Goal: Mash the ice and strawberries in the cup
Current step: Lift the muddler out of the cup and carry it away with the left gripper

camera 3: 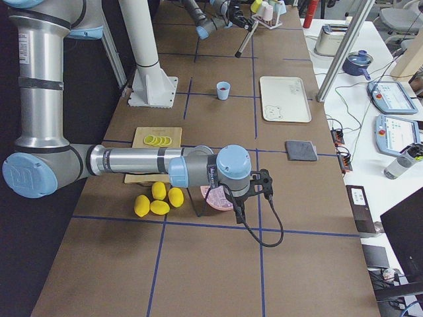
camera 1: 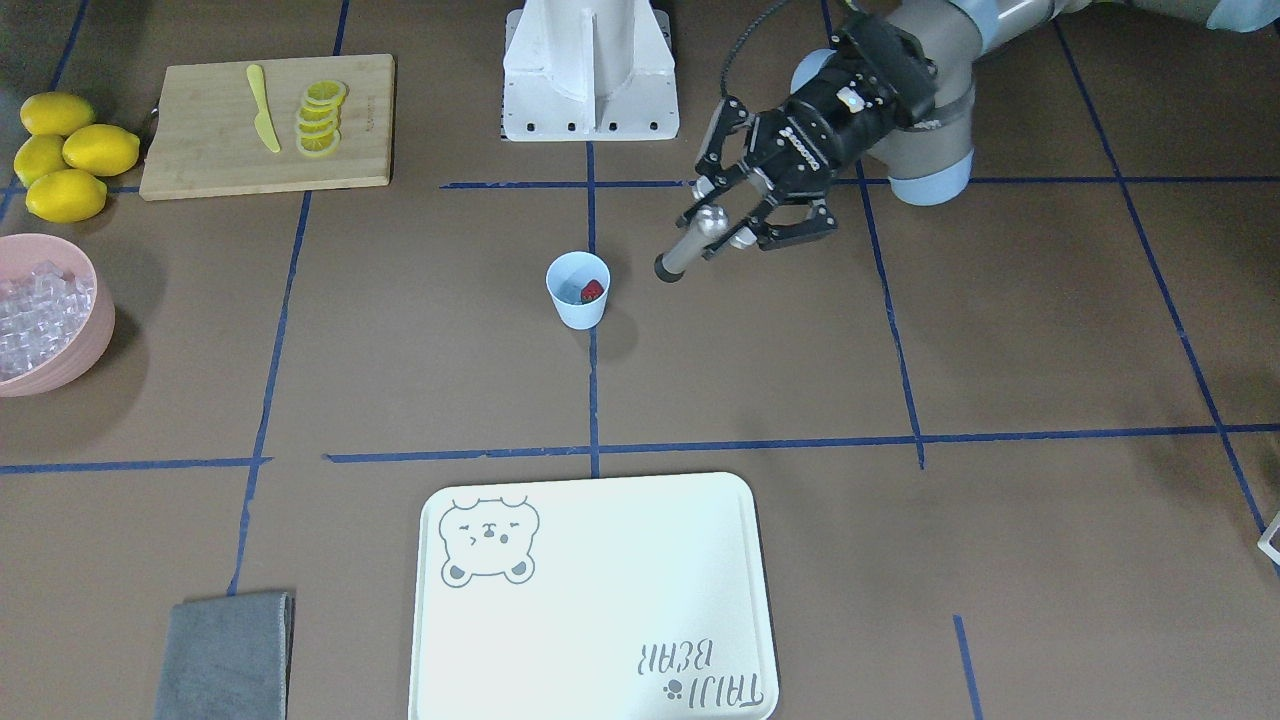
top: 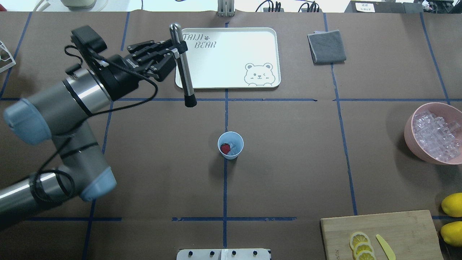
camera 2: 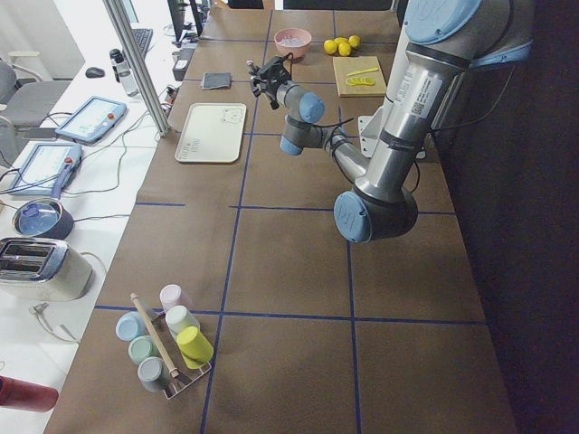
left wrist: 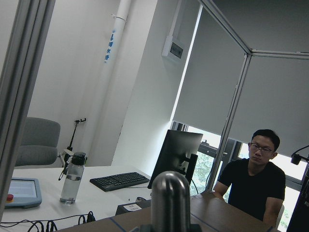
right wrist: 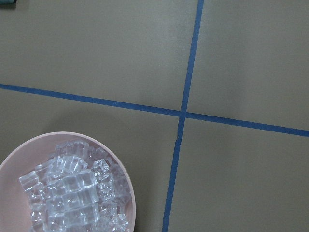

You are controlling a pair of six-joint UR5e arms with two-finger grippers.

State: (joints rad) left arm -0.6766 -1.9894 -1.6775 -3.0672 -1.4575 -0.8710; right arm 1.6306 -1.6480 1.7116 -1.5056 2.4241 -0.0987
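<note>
Muddler (top: 184,74) aslant in raised left pincer (top: 177,48)

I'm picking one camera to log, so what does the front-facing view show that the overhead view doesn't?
Only front-facing: all four lemons and the whole cutting board. Only overhead: the whole grey cloth. Both: the left gripper shut on the muddler, the cup holding the strawberry, the tray, the pink bowl of ice.

A pale tray (camera 1: 600,590) printed with a bear lies on the brown worktop (camera 1: 1000,330) near a folded grey cloth (camera 1: 228,655). A wooden cutting board (camera 1: 200,150) carries lemon slices (camera 1: 320,118) and a yellow knife (camera 1: 263,108), with four whole lemons (camera 1: 100,149) beside it.
</note>
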